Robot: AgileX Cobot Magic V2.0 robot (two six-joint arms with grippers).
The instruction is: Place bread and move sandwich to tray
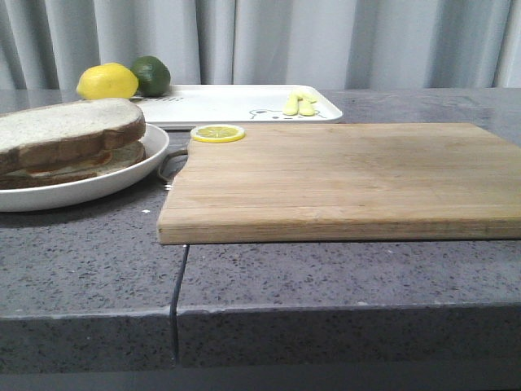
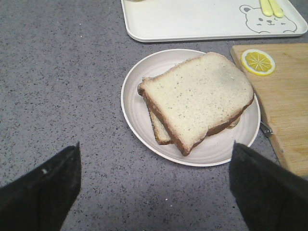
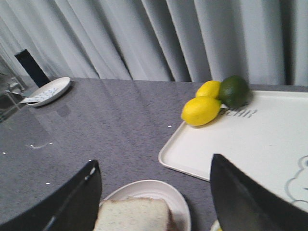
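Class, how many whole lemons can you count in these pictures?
2: one lemon on the tray's far corner, another lemon behind it, both beside the lime.

Soft, even light fills all three views, with no hard glare. In the front view the wooden board (image 1: 342, 179) casts a thin shadow on the countertop (image 1: 326, 269), and colours look slightly washed out. The right wrist view is the blurriest; the tray (image 3: 240, 144) appears mildly overexposed. The left wrist view is sharp, its plate (image 2: 139, 110) almost shadowless.
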